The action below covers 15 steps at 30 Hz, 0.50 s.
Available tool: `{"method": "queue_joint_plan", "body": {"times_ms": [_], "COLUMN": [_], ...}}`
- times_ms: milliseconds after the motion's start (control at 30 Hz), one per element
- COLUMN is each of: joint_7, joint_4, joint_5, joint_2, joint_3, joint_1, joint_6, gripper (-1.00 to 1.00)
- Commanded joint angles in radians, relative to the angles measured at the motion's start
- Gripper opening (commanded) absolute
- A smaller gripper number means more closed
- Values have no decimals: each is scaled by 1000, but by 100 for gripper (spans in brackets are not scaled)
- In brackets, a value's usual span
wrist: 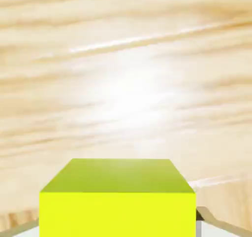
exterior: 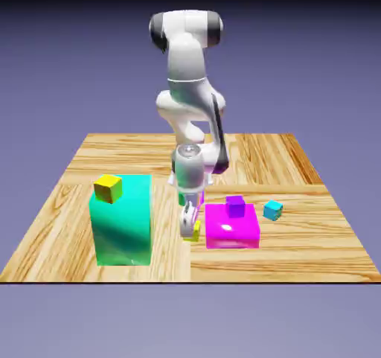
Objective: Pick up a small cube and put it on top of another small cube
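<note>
The small lime-yellow cube [exterior: 196,233] rests on the wooden table just left of the magenta block. My gripper [exterior: 190,226] is lowered straight onto it, and most of the cube is hidden behind the fingers. In the hand view the cube [wrist: 118,196] fills the bottom of the picture. It sits between the grey fingertips [wrist: 207,222], and the jaws are shut against its sides. The other small cube, purple [exterior: 236,205], stands on top of the flat magenta block [exterior: 232,230], to the exterior view's right of the gripper.
A tall teal block [exterior: 121,226] stands to the exterior view's left, with a golden-yellow cube [exterior: 108,188] on its top. A small cyan cube [exterior: 273,210] lies on the table right of the magenta block. The table's front edge [exterior: 186,280] is close by.
</note>
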<state>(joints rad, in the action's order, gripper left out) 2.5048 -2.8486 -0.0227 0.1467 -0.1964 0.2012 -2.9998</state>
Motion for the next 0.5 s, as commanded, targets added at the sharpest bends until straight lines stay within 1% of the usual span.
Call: {"method": "queue_joint_plan", "body": {"times_ms": [0, 100, 167, 467], "joint_7": [-16, -64, -67, -46], "joint_4": [-7, -26, -27, -1], "joint_5": [-23, -91, -95, -143], "joint_2": [-36, -145, -151, -459], "joint_3": [-22, -86, -90, -49], "joint_1": [16, 64, 66, -260], "joint_6": [31, 119, 124, 455], "gripper": [-100, -100, -100, -100]}}
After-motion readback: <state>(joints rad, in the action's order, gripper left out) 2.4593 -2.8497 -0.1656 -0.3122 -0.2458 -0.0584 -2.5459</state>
